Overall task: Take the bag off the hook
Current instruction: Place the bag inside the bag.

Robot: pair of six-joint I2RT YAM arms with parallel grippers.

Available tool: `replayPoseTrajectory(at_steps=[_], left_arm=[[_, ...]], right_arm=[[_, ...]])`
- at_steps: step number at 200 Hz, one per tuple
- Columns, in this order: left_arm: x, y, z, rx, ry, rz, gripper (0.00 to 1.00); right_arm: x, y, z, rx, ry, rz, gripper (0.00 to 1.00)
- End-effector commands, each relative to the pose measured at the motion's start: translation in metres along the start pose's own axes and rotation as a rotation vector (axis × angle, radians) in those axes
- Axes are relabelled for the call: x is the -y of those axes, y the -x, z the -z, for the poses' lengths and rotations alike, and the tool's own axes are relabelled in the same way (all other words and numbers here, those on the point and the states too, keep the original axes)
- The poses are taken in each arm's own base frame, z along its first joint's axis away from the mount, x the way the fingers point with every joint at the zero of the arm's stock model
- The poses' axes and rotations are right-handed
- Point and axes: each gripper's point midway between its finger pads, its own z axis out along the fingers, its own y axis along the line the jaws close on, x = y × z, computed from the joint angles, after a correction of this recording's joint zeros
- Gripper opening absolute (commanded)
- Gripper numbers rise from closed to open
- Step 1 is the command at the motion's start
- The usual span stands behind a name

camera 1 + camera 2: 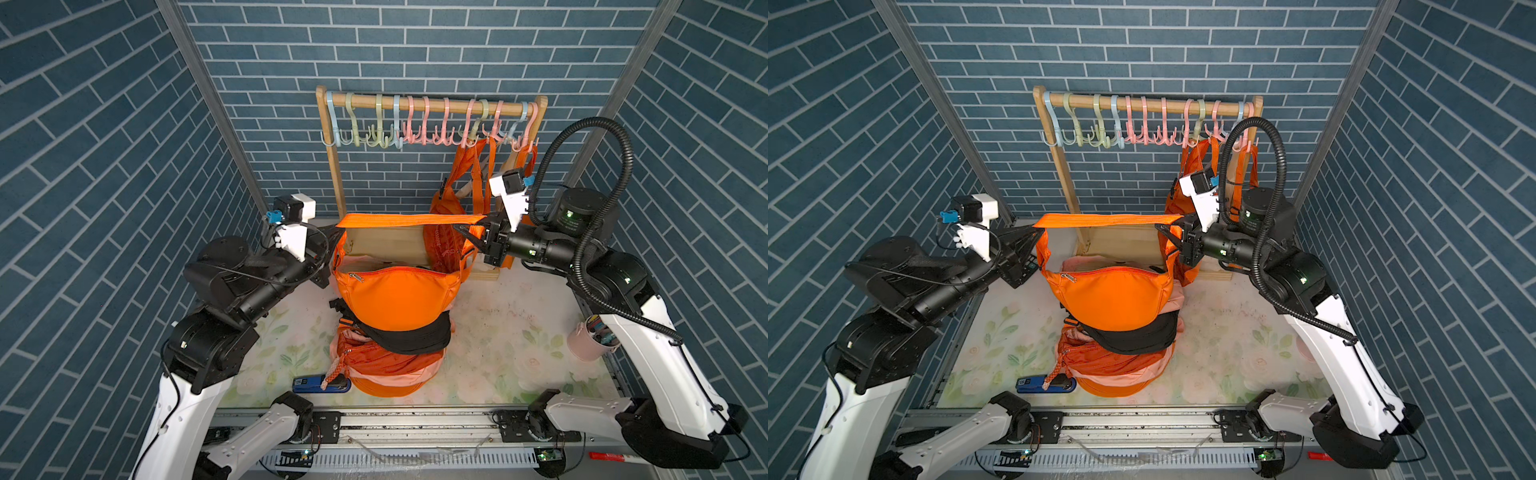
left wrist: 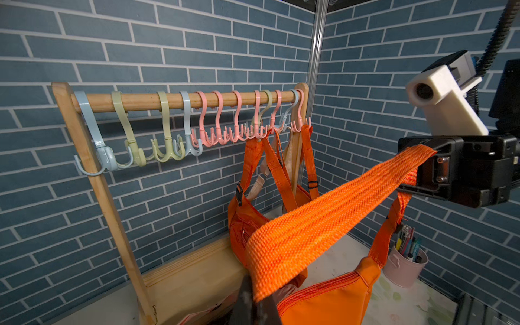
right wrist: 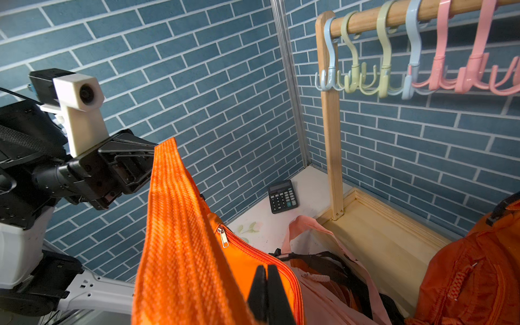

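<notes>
Two grippers share the load. Your left gripper [image 1: 1030, 240] is clamped on one end of the woven orange strap [image 1: 1106, 220]. The strap runs level, its long axis straight across to the right gripper [image 1: 1165, 232], which is clamped on the other end. The orange bag [image 1: 1108, 297], smooth zippered fabric in a crescent shape, hangs below midspan, directly over the pile of bags [image 1: 1121, 361]. It is clear of the plastic hooks [image 1: 1144, 135] on the wooden rack [image 1: 1142, 106]. Treat both arms as equally near, so lower them together.

Orange waist bag [image 1: 395, 301] (zipped) hangs from its taut strap [image 1: 411, 220]; off the hooks [image 1: 446, 124].
</notes>
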Motion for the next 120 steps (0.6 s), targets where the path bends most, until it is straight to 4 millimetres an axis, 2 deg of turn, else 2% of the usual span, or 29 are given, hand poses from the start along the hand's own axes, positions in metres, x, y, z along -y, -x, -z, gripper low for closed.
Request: replayPoseTrajectory(at_steps=[1, 25, 61, 80, 98, 120], left_arm=[[-0.014, 0.001, 0.023, 0.004, 0.103, -0.009, 0.0], [-0.014, -0.005, 0.03, -0.005, 0.11, -0.002, 0.0], [-0.024, -0.028, 0.024, -0.077, 0.163, 0.039, 0.0], [-0.034, -0.061, 0.01, -0.158, 0.194, 0.081, 0.0], [-0.044, -0.101, -0.007, -0.247, 0.233, 0.122, 0.0], [-0.055, -0.137, -0.024, -0.283, 0.267, 0.149, 0.0]], right_arm=[[0.007, 0.02, 0.024, 0.089, -0.104, 0.033, 0.0], [0.011, 0.009, 0.02, 0.069, -0.113, 0.013, 0.0], [0.04, -0.023, 0.002, 0.026, -0.191, -0.015, 0.0], [0.059, -0.047, -0.018, -0.027, -0.223, -0.039, 0.0], [0.08, -0.07, -0.038, -0.083, -0.256, -0.069, 0.0], [0.101, -0.09, -0.058, -0.125, -0.254, -0.114, 0.0]])
